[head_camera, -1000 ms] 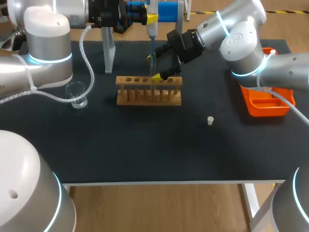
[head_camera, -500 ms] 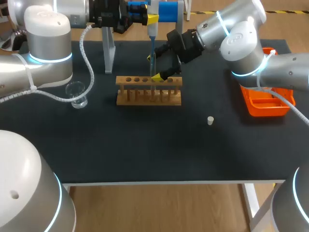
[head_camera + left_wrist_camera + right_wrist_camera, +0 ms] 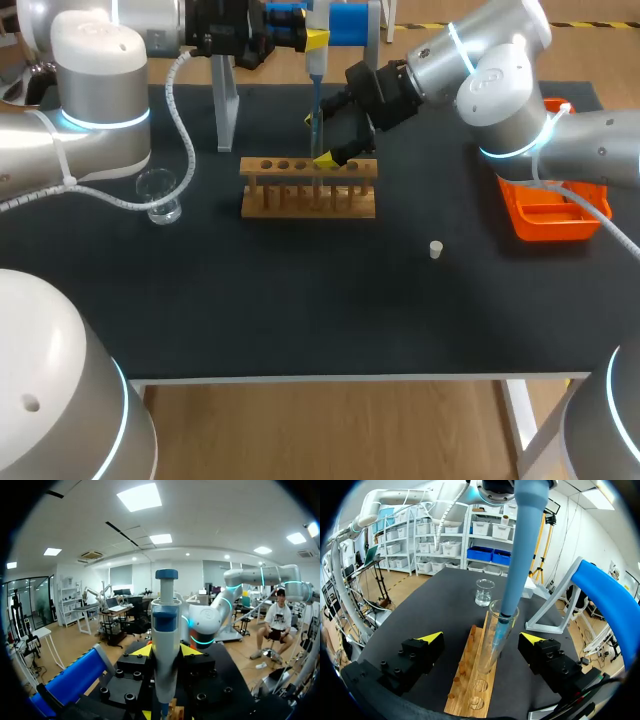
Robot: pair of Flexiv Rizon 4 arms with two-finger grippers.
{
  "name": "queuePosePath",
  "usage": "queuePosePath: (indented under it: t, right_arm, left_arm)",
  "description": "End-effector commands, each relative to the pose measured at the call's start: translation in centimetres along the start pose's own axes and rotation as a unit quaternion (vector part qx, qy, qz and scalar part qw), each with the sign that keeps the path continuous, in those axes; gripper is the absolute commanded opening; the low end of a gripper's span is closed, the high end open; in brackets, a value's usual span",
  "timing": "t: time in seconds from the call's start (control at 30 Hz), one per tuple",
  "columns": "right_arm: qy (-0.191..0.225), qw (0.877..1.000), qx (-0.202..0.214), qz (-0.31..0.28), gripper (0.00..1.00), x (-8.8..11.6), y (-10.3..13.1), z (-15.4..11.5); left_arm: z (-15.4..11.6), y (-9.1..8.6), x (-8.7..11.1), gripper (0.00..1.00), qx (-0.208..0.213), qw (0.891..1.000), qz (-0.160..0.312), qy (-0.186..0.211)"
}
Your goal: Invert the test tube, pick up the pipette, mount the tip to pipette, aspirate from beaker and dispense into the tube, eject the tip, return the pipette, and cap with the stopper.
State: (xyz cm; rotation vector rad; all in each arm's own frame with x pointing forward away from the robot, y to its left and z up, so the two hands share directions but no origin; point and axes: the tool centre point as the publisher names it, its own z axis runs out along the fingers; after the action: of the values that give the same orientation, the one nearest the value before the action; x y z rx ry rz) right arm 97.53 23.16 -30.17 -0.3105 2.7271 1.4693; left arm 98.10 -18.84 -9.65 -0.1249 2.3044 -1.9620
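Note:
My left gripper (image 3: 312, 42) is shut on the pipette (image 3: 314, 68) at the back middle; in the left wrist view the pipette (image 3: 165, 640) stands upright between the yellow tips of my left gripper (image 3: 165, 651). Its blue tip (image 3: 520, 555) reaches down into the mouth of the clear test tube (image 3: 495, 637), which stands upright in the wooden rack (image 3: 308, 190). My right gripper (image 3: 481, 640) is open, one finger on each side of the tube and apart from it. The beaker (image 3: 160, 195) sits left of the rack. A small white stopper (image 3: 436, 249) lies on the mat to the right.
An orange tray (image 3: 548, 215) rests at the table's right edge. A grey pipette stand (image 3: 226, 105) with a blue holder (image 3: 350, 22) rises behind the rack. The black mat (image 3: 320, 300) stretches to the front edge.

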Motion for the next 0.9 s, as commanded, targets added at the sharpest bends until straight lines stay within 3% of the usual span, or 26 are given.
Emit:
queuePosePath:
  t: [0.03,0.9]
  right_arm:
    - [0.0,1.0,-0.002,-0.001,1.0,0.2,0.0,-0.3]
    - [-0.032,0.999,0.005,0.013,1.0,3.1,-1.6,-7.4]
  left_arm:
    - [0.0,0.0,-0.1,0.0,-0.001,1.0,0.0,0.001]
    - [0.0,0.0,-0.1,0.0,-0.001,1.0,0.0,0.001]
